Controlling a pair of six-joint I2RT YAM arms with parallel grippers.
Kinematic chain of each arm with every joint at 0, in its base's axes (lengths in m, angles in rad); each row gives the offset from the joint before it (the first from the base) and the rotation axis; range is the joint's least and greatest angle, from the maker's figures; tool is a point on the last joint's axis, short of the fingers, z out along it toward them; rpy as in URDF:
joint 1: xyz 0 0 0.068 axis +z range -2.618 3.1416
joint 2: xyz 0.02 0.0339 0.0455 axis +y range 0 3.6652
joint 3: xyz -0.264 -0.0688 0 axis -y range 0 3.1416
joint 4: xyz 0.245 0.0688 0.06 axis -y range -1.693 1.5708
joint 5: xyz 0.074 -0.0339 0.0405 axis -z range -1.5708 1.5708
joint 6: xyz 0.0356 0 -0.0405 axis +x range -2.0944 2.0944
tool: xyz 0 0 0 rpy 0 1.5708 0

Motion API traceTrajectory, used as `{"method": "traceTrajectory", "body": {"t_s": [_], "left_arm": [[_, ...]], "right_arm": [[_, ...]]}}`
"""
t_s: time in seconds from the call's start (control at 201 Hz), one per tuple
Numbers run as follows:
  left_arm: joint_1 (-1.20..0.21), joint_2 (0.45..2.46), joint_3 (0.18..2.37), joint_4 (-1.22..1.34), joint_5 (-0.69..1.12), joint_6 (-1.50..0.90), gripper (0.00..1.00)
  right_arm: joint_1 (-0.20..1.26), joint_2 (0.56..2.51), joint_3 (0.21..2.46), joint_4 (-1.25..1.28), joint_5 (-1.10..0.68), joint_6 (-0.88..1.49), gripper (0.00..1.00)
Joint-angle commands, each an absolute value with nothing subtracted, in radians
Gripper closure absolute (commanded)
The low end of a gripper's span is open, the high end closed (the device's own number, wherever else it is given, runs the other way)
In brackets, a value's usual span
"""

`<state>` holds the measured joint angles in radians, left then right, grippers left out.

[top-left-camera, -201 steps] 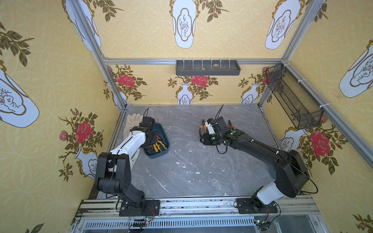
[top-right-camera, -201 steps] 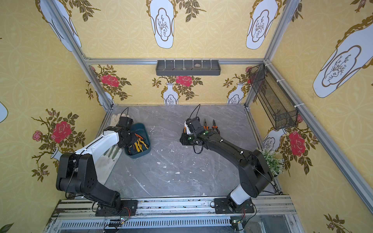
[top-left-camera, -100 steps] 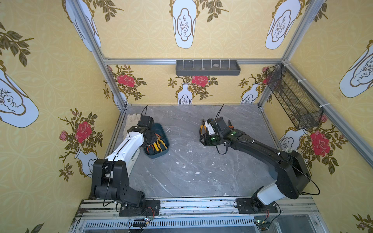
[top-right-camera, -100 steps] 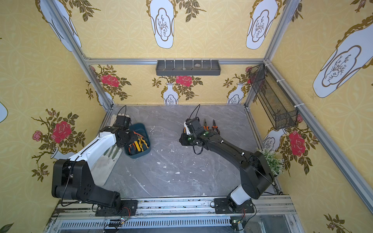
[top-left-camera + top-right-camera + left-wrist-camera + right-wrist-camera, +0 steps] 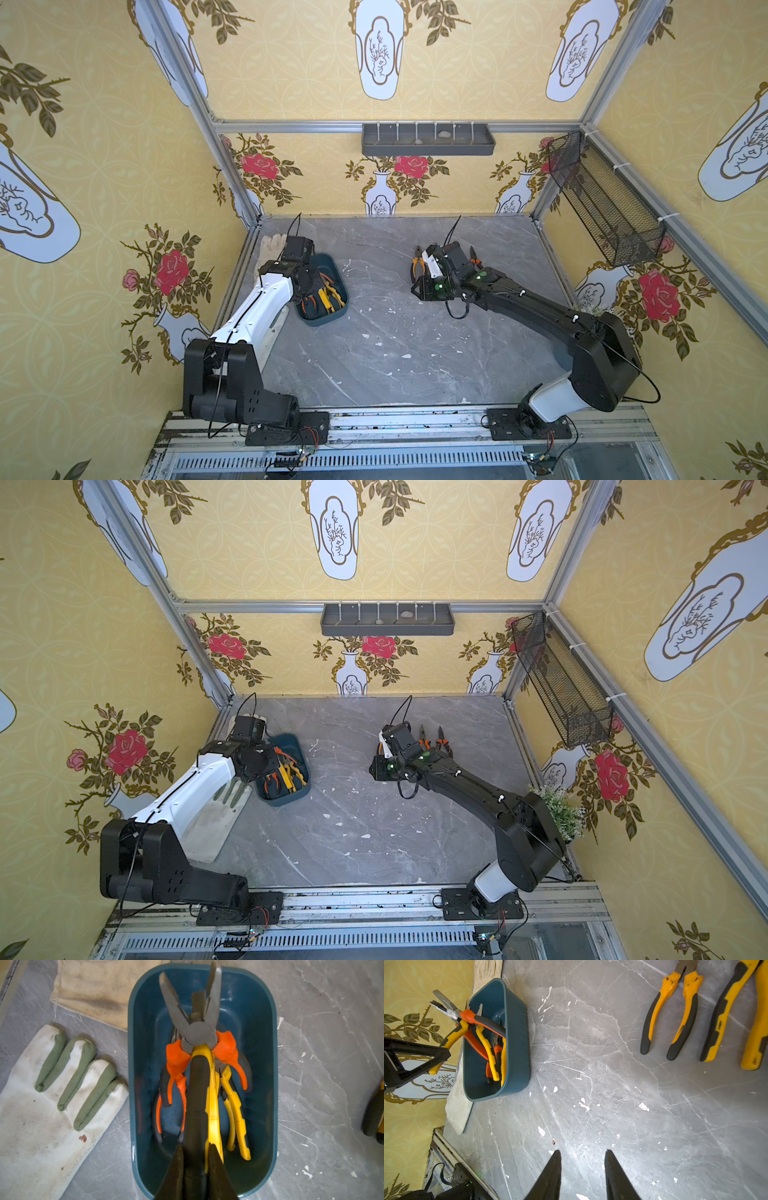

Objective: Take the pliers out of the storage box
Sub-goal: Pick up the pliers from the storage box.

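- storage box (image 5: pixel 268 1084): dark teal-blue, plain
- pliers (image 5: pixel 199 1084): grey metal heads, handles yellow-and-black or orange-and-black
- glove (image 5: pixel 52 1115): dirty white, with green strips along the fingers
- table (image 5: pixel 612 1095): grey marble veining, flecked white
- walls (image 5: pixel 104 124): yellow, printed with red roses, green-brown leaves and white vases

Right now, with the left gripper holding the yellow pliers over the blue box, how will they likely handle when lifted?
Probably stiff but head-heavy: the left gripper pinches the yellow pliers near the handle ends, so they may sag or twist. The orange pliers seem to straddle them and may snag and come along.
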<state>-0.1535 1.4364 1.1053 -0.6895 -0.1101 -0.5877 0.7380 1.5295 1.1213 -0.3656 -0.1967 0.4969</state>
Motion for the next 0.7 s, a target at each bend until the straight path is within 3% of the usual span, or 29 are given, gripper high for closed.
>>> {"method": "traceTrajectory", "body": {"t_s": [0.0,0.692], "left_arm": [[-0.153,1.422,1.126,-0.643,-0.118,-0.590,1.00],[-0.155,1.340,1.148,-0.673,-0.057,-0.622,1.00]], "right_arm": [[0.738,1.519,1.117,-0.351,-0.185,0.506,0.64],[0.750,1.523,1.137,-0.359,-0.181,0.506,0.64]]}}
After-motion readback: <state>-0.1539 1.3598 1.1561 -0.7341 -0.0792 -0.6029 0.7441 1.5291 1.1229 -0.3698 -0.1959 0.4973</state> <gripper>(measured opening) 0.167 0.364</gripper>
